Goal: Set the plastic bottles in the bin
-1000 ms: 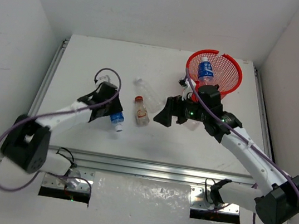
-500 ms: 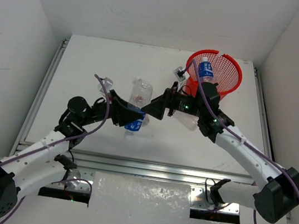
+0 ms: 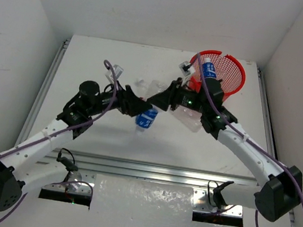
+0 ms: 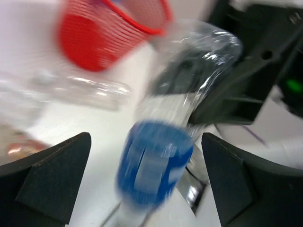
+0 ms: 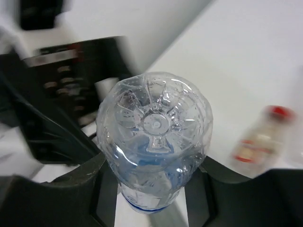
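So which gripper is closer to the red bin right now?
Right. The right gripper, clamping the blue-labelled bottle, is a short way left of the bin; the left gripper is farther left, across that bottle.

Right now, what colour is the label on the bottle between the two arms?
Blue label on the bottle, clearest in left wrist view.

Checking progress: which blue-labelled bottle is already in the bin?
The white-capped bottle inside the red mesh bin; the other blue-labelled bottle is outside, in the right gripper.

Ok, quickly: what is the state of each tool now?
Left tool: open, fingers either side of the blue-labelled bottle.
Right tool: closed on that bottle's base end.
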`<state>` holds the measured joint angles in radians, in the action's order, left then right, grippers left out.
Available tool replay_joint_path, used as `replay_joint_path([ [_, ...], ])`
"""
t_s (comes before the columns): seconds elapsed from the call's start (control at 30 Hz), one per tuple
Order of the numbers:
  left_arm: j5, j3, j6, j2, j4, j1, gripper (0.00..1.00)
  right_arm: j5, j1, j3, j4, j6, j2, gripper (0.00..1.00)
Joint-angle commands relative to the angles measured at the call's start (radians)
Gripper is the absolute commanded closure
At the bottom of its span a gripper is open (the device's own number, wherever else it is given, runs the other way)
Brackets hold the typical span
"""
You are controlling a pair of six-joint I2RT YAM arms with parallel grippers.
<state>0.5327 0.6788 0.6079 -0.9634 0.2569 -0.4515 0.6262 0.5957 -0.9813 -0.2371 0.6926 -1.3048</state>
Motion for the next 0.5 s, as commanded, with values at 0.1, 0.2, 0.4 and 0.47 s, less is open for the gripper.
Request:
replay_joint_path([
  [0.1,-0.748,0.263,-0.042,0.028,-0.813,0.005,0.00,-0.599,-0.298,-0.132,0.346,-0.107,0.127,1.00],
  [0.2,-0.770,0.229,-0.086,0.092,-0.831,0.008,0.00,-0.644,-0.422,-0.239,0.404,-0.131,0.079,1.00],
  [0.4,-0.725,0.173,-0.114,0.130,-0.835,0.010,0.00,-0.784,-0.534,-0.465,0.461,-0.214,-0.051,1.00],
  [0.47,-0.709,0.163,-0.119,0.138,-0.825,0.010,0.00,-0.795,-0.543,-0.517,0.464,-0.232,-0.073,1.00],
])
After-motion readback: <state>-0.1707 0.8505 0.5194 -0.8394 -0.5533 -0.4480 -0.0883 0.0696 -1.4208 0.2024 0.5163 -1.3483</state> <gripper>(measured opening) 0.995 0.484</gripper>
